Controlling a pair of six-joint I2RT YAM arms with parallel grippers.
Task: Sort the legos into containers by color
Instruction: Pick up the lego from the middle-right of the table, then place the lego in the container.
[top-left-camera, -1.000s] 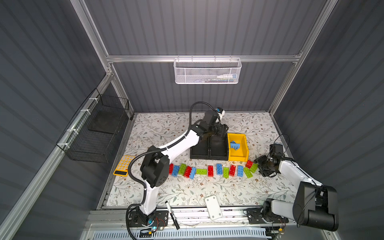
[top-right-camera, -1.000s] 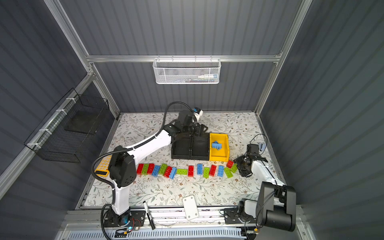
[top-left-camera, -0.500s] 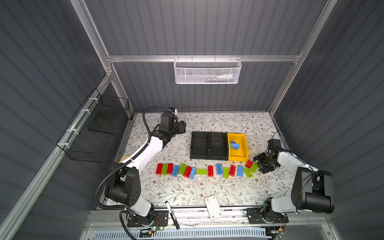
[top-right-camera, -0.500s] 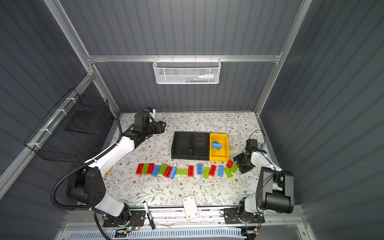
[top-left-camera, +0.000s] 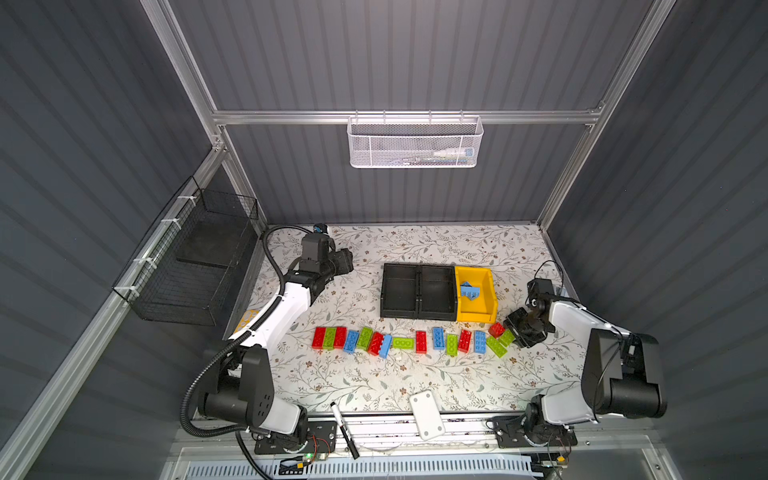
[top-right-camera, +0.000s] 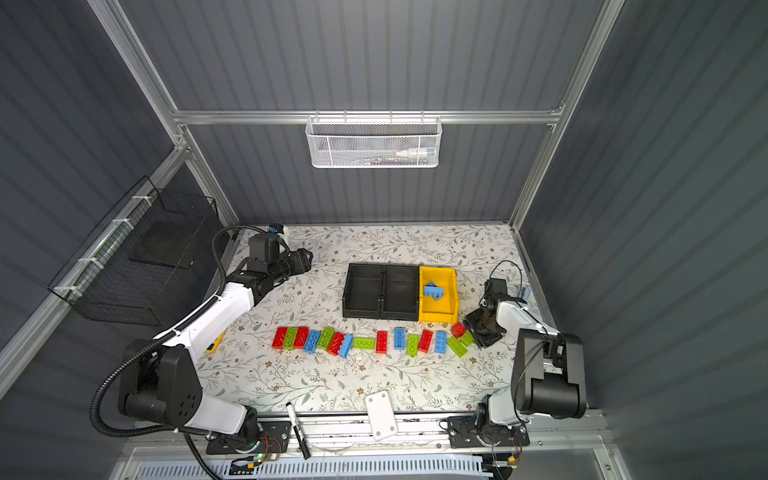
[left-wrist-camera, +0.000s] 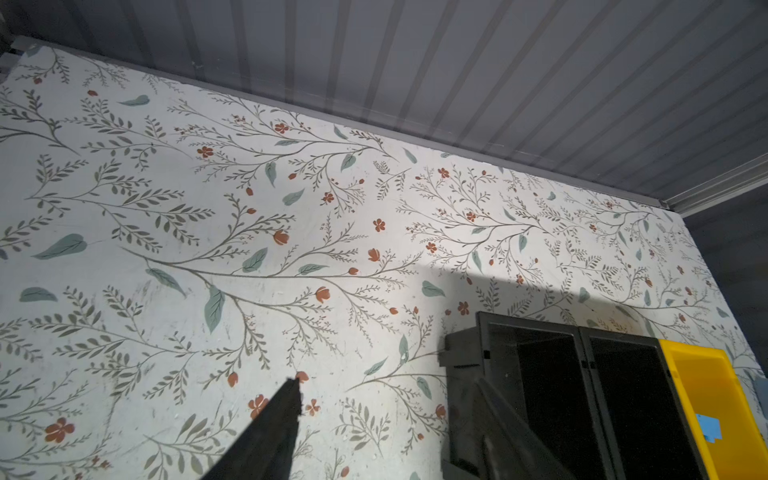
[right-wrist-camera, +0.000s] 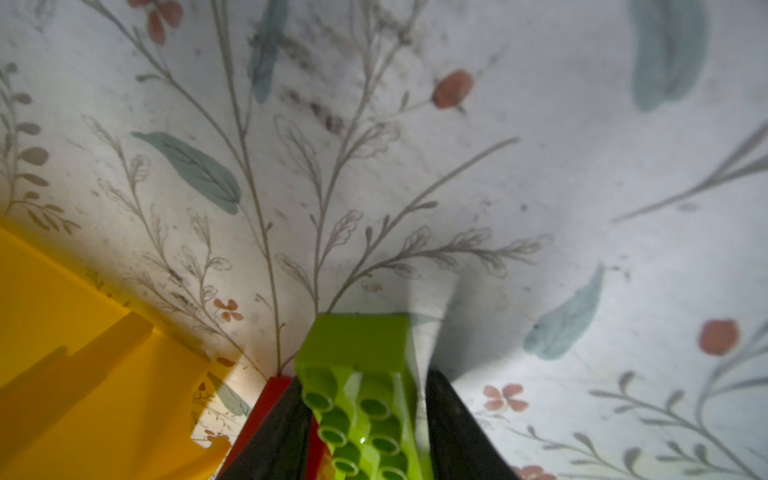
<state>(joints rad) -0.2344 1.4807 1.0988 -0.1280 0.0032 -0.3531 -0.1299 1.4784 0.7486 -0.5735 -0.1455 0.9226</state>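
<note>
Now the right claw (right-wrist-camera: 361, 376) grips the green brick (right-wrist-camera: 357, 345) at the right end of the row, near the yellow bin (right-wrist-camera: 83, 332).
Its fingers are closed on the two long sides. The brick's long axis runs along them, studs up and short end pointing away from the wrist. It seems best to lift straight up first, as a red brick (right-wrist-camera: 270, 390) lies just beside, then go to a black bin (top-left-camera: 398, 291). The left claw (left-wrist-camera: 387, 380) hangs open and empty.

orange calculator (top-left-camera: 248, 320): 9 o'clock of surface (top-left-camera: 415, 257), mostly hidden under left arm (top-left-camera: 286, 307) | mesh basket (top-left-camera: 415, 143) contents: too small to tell | green brick (right-wrist-camera: 365, 399): blurred, cut off at picture edge | red brick (right-wrist-camera: 266, 399): mostly hidden behind right jaws
</note>
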